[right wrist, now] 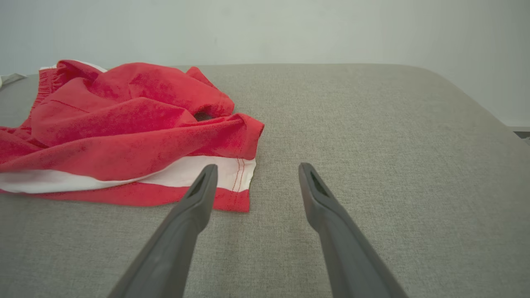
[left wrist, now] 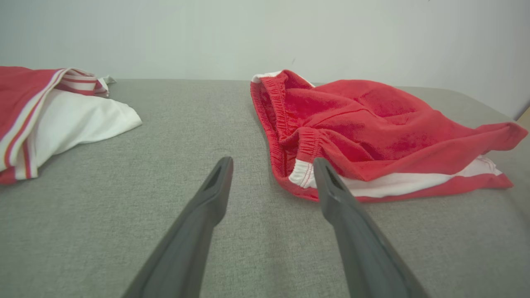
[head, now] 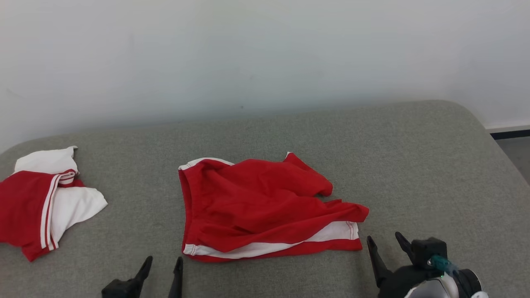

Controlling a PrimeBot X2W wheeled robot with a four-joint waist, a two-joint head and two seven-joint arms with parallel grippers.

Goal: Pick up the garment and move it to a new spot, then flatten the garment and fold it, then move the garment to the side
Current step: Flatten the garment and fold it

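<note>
The grey padded surface takes up most of the head view, and the garment, a pair of red shorts, is laid near its middle, at 12 o'clock from the robot. Its long axis is seen to run from 9 o'clock to 3 o'clock, with the gathered waistband at the 9 o'clock end and the leg openings at the 3 o'clock end. The cloth is not flat: the upper layer is rumpled and thrown over in folds, and a white stripe is uncovered along the near edge. A second garment in red and white is placed well apart, at 9 o'clock. The left gripper is held at 7 o'clock from the shorts, so the near waistband corner is found at 1 o'clock from its fingers, just beside them. The right gripper is held at 4 o'clock, and the near leg corner is found at 10 o'clock from it, also just beside. Both grippers are spread wide and nothing is held in either. It is judged that each near corner can be taken by the arm on its own side, as neither arm is clearly the nearer one.
</note>
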